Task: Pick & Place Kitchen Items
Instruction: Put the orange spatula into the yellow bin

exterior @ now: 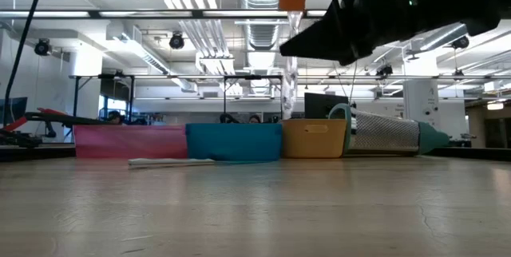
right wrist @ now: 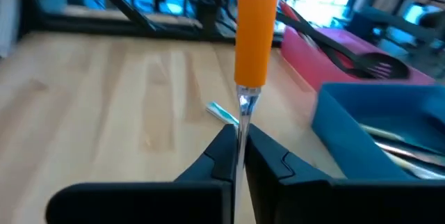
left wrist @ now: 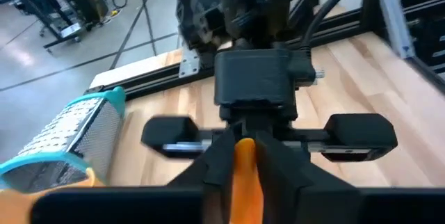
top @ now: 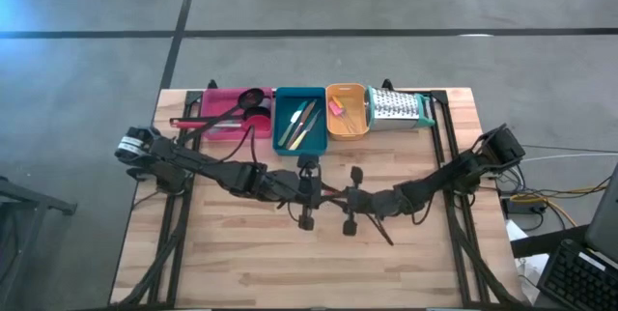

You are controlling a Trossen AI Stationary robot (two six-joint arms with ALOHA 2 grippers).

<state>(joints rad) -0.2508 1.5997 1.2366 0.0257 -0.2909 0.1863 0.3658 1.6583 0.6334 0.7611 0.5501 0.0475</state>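
The right claw pinches the thin clear handle of an orange-headed utensil, while the left claw holds the orange head in a narrow grip, both above mid-surface. The utensil looks light and stiff; its slick handle may slip, so the thicker head seems the safer hold. Beyond the claws stands the teal tray, knives inside.
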